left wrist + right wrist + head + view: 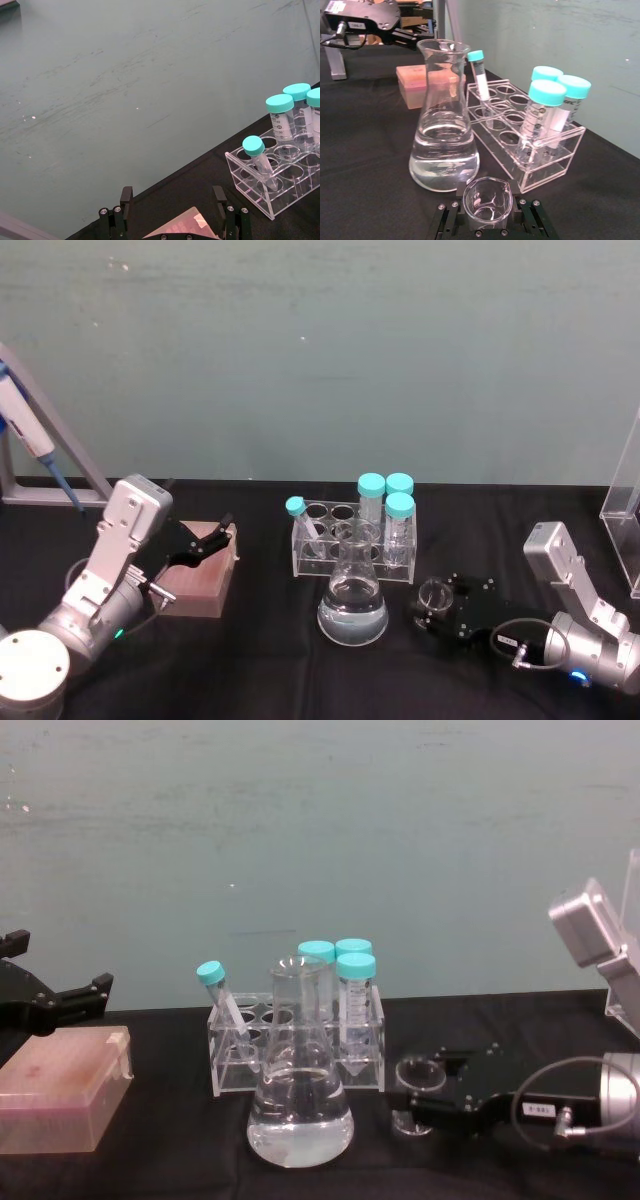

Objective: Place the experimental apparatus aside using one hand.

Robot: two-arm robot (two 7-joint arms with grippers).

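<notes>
Your R gripper [430, 607] is clamped on the small clear glass beaker [437, 592], low by the black table [260, 665]. It's just right of the water-filled conical glass flask [352, 595] and near the clear acrylic tube rack [310, 540]. L gripper [218, 530] hangs w/ fingers spread over the pink box [200, 575].

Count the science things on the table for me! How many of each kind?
Teal-capped tubes: 4
Clear tube rack: 1
Cone-shaped flask: 1
Small beaker, held by the right gripper: 1
Pink box, below the open left gripper: 1
Total: 8
</notes>
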